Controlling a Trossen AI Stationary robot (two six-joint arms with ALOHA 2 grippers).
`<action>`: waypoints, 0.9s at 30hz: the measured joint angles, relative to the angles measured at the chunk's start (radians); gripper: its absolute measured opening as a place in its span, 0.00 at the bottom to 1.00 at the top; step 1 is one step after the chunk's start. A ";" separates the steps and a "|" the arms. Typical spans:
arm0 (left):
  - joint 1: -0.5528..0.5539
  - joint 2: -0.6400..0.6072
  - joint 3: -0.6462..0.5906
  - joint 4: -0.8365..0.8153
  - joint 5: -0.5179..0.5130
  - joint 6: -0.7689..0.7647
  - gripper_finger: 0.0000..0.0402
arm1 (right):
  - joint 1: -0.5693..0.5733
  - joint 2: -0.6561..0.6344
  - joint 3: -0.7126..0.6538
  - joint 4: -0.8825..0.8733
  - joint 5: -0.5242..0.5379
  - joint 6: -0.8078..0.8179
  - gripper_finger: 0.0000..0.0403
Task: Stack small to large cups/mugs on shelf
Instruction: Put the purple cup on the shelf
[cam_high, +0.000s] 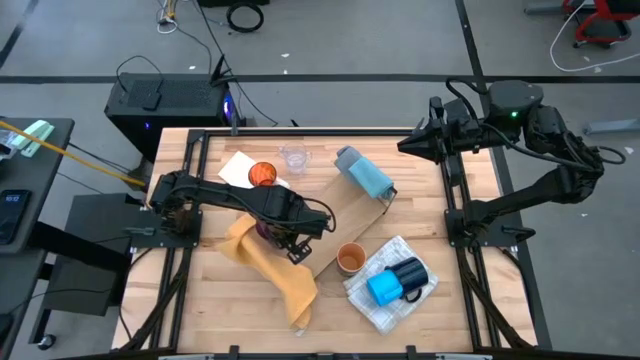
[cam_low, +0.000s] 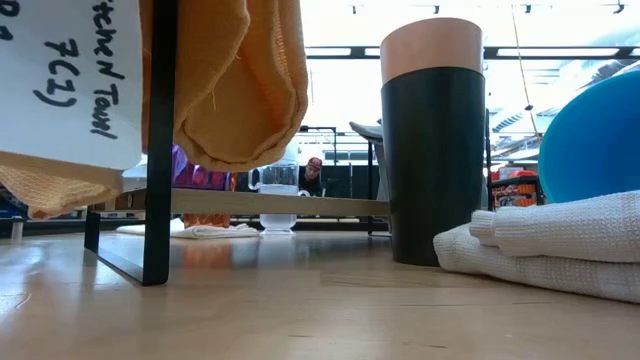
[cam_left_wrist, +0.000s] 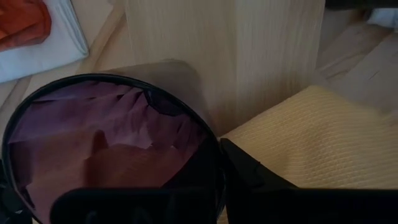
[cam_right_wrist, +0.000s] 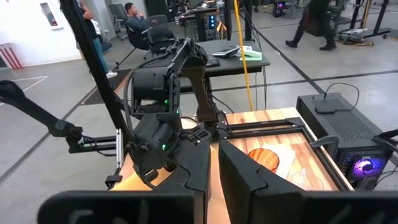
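Note:
My left gripper (cam_high: 278, 232) reaches to the table's middle and is shut on a purple cup (cam_left_wrist: 106, 149), next to a yellow towel (cam_high: 272, 262) and the wooden shelf board (cam_high: 350, 225). An orange cup (cam_high: 262, 175) stands on a white napkin and a clear cup (cam_high: 295, 157) stands farther back. A dark cup with a tan inside (cam_high: 350, 258) stands upright near the shelf's near end. A bright blue mug (cam_high: 385, 289) and a dark navy mug (cam_high: 409, 272) lie on a white towel (cam_high: 372, 300). My right gripper (cam_high: 405, 146) is slightly open and empty, raised at the far right. My left gripper holds the purple cup by its upper wall below the rim (cam_left_wrist: 211, 155), with the cup's wall between the two fingers. One finger (cam_left_wrist: 249, 171) lies against the outside; the other barely shows at the picture's edge. The fingers come from above. The cup stays upright, mouth up; its bottom is hidden.
A blue-grey folded cloth (cam_high: 363, 172) lies at the shelf's far end. In the low view the yellow towel (cam_low: 240, 80) hangs over a black frame, with the dark cup (cam_low: 432, 150) and the white towel (cam_low: 540, 250) close by. Bare wood lies at the near left.

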 joint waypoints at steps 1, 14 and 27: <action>0.000 0.000 0.000 0.001 0.005 0.000 0.04 | 0.000 0.000 0.000 0.000 0.000 0.000 0.10; 0.000 0.001 0.000 0.008 0.026 -0.004 0.09 | 0.000 0.000 0.000 0.000 0.000 -0.010 0.10; 0.002 0.001 -0.003 -0.016 0.022 0.000 0.28 | 0.000 0.000 0.000 -0.001 -0.008 -0.008 0.10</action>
